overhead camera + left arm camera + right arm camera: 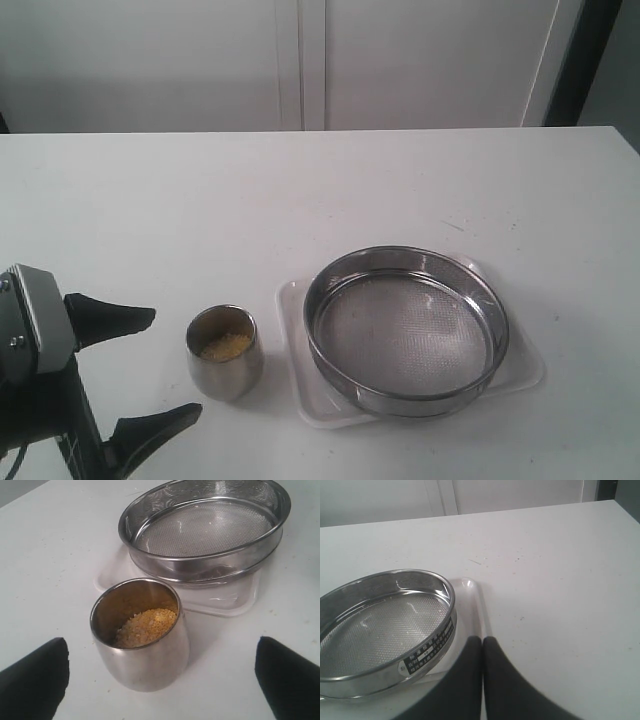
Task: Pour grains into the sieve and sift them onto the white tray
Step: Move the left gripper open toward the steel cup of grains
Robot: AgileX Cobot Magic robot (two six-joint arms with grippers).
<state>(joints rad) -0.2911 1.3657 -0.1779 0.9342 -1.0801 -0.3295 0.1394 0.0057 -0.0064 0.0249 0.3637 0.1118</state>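
Observation:
Yellow-orange grains (pixel 226 346) (pixel 146 627) lie in a small rounded steel cup (pixel 225 352) (pixel 141 634) standing upright on the table. To its right the wide steel sieve (pixel 406 330) (pixel 205 529) (pixel 379 630) sits on the white tray (pixel 299 375) (pixel 220 600) (pixel 468 592), its mesh bare. My left gripper (pixel 165 366) (pixel 162 672) is open at the lower left, its black fingers (pixel 118 322) spread wide just short of the cup, touching nothing. My right gripper (pixel 483 640) is shut and holds nothing, hovering by the tray's edge; it does not show in the exterior view.
A white table (pixel 300 200) runs back to a pale wall with a vertical panel seam (pixel 301 60). The table's right edge (pixel 625 135) meets a dark strip at the far right corner.

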